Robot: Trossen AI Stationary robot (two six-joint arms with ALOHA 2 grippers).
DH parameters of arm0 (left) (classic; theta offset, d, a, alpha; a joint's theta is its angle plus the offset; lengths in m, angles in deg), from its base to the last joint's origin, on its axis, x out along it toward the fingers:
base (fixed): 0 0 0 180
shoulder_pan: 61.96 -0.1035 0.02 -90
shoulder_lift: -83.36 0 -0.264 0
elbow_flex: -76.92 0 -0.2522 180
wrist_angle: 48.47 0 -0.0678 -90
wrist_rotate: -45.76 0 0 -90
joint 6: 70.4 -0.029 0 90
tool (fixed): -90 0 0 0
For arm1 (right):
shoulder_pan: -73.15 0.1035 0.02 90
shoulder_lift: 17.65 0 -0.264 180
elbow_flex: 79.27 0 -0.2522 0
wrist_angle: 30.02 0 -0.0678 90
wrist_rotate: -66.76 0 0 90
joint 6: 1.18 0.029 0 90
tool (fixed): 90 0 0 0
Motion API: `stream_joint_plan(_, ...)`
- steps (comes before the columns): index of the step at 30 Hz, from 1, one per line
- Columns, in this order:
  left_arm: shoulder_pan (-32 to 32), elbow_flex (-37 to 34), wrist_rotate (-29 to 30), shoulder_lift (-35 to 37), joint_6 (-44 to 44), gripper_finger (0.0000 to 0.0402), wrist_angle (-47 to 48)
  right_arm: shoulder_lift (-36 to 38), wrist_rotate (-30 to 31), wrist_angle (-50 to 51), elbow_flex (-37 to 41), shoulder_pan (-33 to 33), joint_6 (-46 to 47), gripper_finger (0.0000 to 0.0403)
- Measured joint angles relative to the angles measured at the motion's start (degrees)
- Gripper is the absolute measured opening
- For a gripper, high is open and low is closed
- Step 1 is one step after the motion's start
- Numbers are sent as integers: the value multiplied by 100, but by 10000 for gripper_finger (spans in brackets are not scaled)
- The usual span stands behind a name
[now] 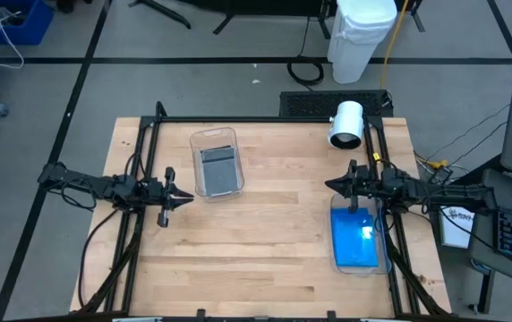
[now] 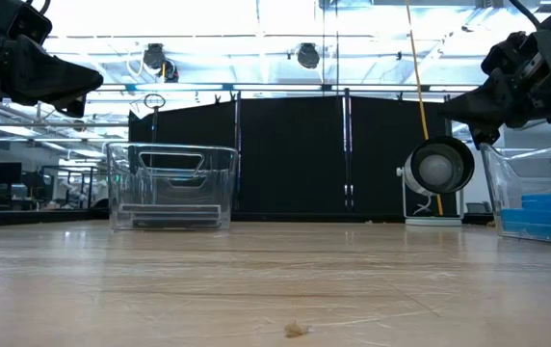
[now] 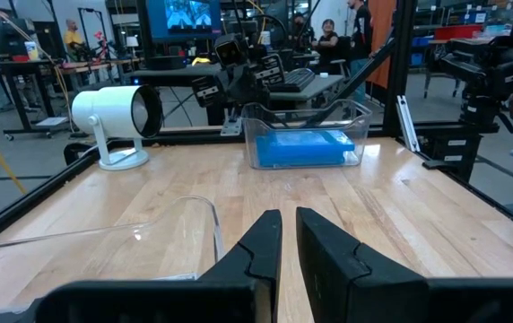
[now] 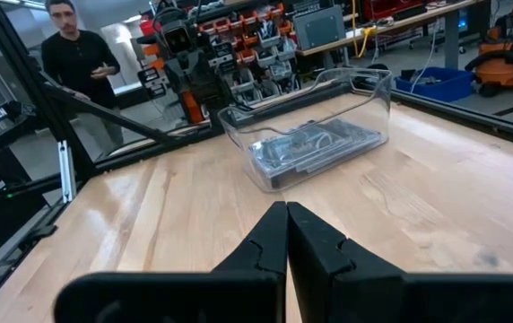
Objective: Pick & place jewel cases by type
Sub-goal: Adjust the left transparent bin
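Tabletop [image 1: 265, 241] wide open across the middle and front, nothing but bare wood between the arms. Left gripper [image 1: 184, 196] hangs at the left edge, fingers nearly shut, holding nothing. Right gripper [image 1: 332, 186] waits near the right edge, pinched closed, empty too. Grey jewel cases [image 1: 219, 167] sit in the rear-left tub [image 1: 217, 137]; blue jewel cases [image 1: 356, 241] fill the right-edge tub [image 1: 335, 265]. A white lamp [image 1: 346, 123] lies rear right.

Count of grey jewel cases [image 1: 219, 168] in left tub [image 1: 216, 137] can't be told; stack seen from above and thru clear walls. Blue jewel cases [image 1: 355, 240] in right tub [image 1: 336, 206] partly hidden by right arm; no. not countable. Right tub cut off at low view's edge.
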Motion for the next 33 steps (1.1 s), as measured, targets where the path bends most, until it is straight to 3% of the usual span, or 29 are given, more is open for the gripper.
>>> stream_joint_plan(33,0,0,-2,0,0,47,-1,0,-171,11,0,-1,-110,1)
